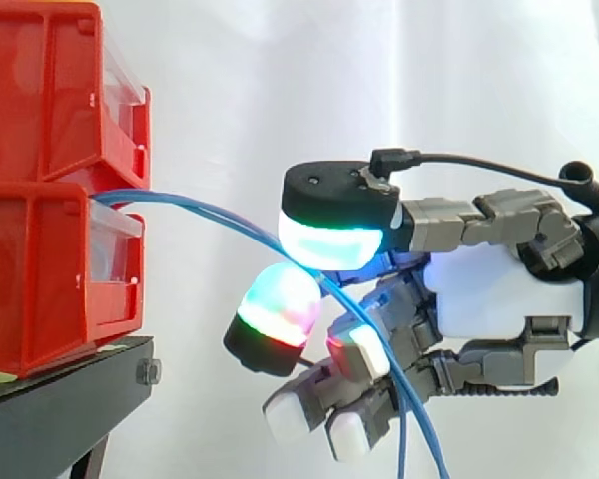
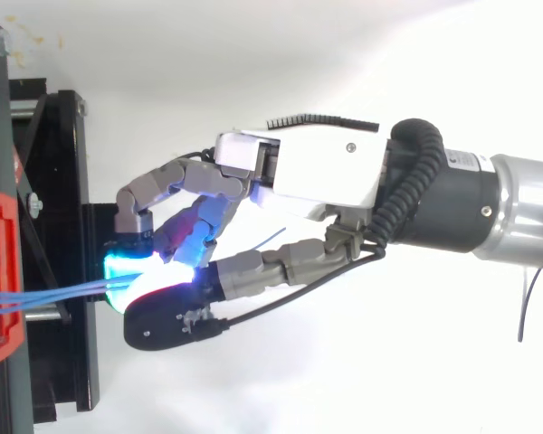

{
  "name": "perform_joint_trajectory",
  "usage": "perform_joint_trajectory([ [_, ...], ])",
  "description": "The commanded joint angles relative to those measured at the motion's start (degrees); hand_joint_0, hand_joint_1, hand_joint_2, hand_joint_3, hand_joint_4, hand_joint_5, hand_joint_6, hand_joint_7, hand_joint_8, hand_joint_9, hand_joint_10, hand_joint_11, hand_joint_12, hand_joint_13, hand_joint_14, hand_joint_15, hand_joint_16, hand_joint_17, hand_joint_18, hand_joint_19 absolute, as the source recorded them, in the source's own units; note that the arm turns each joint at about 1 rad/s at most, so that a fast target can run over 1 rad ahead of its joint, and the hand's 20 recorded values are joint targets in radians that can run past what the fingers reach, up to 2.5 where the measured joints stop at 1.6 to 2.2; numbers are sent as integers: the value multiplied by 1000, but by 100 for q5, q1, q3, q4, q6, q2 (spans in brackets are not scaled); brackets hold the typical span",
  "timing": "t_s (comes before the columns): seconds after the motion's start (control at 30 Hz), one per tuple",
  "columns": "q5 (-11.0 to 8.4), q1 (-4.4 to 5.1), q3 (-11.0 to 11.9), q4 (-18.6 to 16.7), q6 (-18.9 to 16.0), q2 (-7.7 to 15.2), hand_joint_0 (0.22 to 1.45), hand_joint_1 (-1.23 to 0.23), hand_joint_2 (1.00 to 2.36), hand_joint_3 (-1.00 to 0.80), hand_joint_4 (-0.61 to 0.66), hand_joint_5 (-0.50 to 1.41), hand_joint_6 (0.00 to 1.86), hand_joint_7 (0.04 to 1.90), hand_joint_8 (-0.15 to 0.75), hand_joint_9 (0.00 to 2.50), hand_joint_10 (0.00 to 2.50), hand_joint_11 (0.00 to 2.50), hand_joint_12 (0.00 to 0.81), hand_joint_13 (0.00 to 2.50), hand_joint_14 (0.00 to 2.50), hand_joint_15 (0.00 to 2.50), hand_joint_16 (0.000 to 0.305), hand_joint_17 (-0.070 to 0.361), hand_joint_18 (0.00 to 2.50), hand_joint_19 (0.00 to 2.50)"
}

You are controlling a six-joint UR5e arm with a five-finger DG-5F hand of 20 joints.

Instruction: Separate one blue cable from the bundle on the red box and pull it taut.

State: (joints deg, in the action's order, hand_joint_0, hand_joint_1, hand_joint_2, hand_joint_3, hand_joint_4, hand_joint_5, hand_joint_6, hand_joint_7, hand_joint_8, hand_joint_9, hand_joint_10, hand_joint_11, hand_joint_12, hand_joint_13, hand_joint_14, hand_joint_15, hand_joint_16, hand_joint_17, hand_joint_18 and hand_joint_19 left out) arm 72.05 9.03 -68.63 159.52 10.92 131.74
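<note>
Several thin blue cables point(image 1: 210, 213) leave the gap between the two stacked red bins point(image 1: 40, 279) and arc right and downward past the hand point(image 1: 499, 289). The hand reaches in from the right, just off the bins' front. Its thumb, with a cyan glowing pad point(image 1: 329, 244), lies on top of the cables, and a finger pad glowing red and green point(image 1: 280, 304) sits just below, so the strands are pinched between them. From above, the cables point(image 2: 54, 295) run from the red bin point(image 2: 2, 271) straight into that pinch. How many strands are held I cannot tell. The other fingers curl below.
The bins stand on a black stand point(image 1: 60, 409) at the left, with its frame point(image 2: 63, 181) under the fingertips in the top view. A white curtain is behind. The cables' loose ends hang below the hand.
</note>
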Motion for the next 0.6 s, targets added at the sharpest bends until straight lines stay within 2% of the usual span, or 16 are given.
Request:
perform_joint_trajectory([
  [0.0, 2, 2, -1, 8, 16, -70, 602, -721, 1006, -130, 218, -109, 684, 1036, 370, 1117, 14, 733, 389, 800, 9, 367, 50, 113, 817, 431],
  [0.3, 2, 19, -1, 123, 16, -70, 632, -833, 1008, -112, 198, -141, 762, 940, 350, 1046, 14, 785, 372, 761, 10, 370, 47, 106, 791, 426],
  [0.33, 2, 19, -1, 123, -2, -70, 615, -846, 1012, -172, 195, -146, 765, 946, 337, 1030, 14, 784, 357, 747, 12, 376, 44, 100, 765, 450],
  [0.37, 2, 19, -1, 123, -2, -70, 559, -841, 1009, -362, 172, -147, 756, 993, 316, 1007, 17, 800, 336, 728, 12, 389, 41, 92, 725, 477],
  [0.4, 2, 19, -1, 123, -11, -70, 526, -805, 1001, -479, 180, -147, 762, 968, 322, 1010, 16, 792, 342, 734, 12, 389, 42, 94, 736, 485],
  [0.43, 2, 19, -1, 123, -11, -70, 514, -781, 1000, -500, 184, -147, 763, 959, 326, 1012, 16, 793, 347, 734, 11, 384, 43, 96, 740, 488],
  [0.5, 2, 19, -1, 123, -11, -70, 490, -618, 1000, -500, 184, -131, 740, 977, 341, 1046, 13, 777, 360, 745, 11, 381, 44, 100, 751, 497],
  [0.57, 2, 19, 8, 123, -11, -70, 491, -568, 1000, -500, 176, -122, 720, 1016, 343, 1055, 16, 755, 361, 749, 11, 390, 44, 100, 749, 498],
])
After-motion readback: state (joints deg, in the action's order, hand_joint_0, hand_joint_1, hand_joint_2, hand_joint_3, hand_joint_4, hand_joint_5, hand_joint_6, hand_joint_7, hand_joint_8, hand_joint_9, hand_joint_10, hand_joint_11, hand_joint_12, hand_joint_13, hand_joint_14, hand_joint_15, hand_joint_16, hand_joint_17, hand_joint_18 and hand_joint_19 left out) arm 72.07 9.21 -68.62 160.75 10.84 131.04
